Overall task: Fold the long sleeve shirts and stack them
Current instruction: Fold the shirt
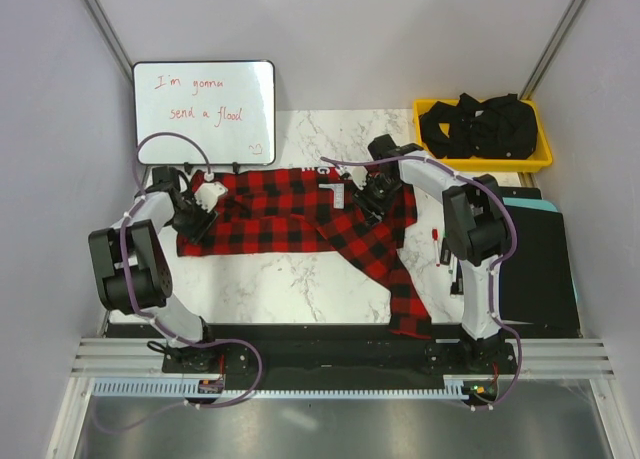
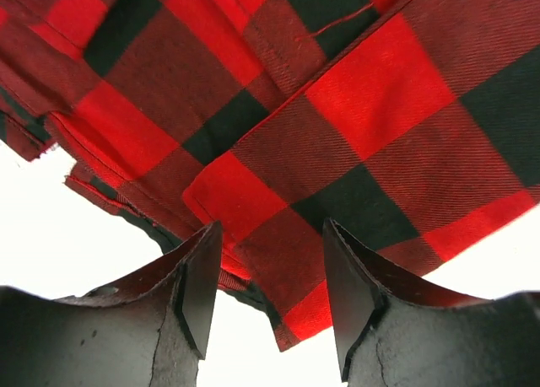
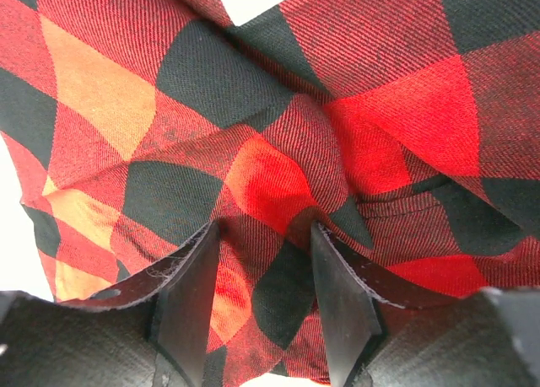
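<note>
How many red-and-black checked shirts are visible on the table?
1. The checked shirt lies across the table, one sleeve trailing toward the near edge. Another may be hidden underneath.

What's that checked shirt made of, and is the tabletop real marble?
The shirt looks like soft woven flannel with a matte finish: fine diagonal twill lines show in the close views, and it lies in loose folds. The tabletop is white with grey veins and looks smooth; whether it is real marble or a printed laminate, the look alone cannot say.

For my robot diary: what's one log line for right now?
shirt: rumpled on table | left gripper: open over shirt | right gripper: open over shirt
</note>
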Robot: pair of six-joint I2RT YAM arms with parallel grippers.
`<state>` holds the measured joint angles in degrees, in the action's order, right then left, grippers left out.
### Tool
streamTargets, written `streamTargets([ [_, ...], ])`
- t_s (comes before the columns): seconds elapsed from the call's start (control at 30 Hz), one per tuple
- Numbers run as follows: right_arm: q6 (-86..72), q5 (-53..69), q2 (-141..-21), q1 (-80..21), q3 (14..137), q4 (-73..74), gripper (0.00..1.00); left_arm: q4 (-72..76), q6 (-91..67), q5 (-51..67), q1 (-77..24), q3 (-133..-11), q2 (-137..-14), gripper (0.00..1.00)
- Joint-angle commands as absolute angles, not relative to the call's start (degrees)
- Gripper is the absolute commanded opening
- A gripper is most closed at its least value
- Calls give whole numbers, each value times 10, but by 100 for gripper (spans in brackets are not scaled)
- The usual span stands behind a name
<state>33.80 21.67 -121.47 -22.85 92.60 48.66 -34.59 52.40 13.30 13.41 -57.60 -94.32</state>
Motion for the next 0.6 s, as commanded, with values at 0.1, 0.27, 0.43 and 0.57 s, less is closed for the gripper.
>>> streamTargets([
  [0.1,345,199,-1207,-243,894,499,53,-347,512,92,123,-559,-973,57],
  [0.27,346,199,-1194,-244,861,495,52,-347,510,98,122,-548,-975,57],
  [0.43,341,195,-1191,-244,877,507,52,-349,518,93,122,-538,-961,57],
  [0.57,337,194,-1187,-250,865,507,52,-349,530,95,122,-518,-947,56],
])
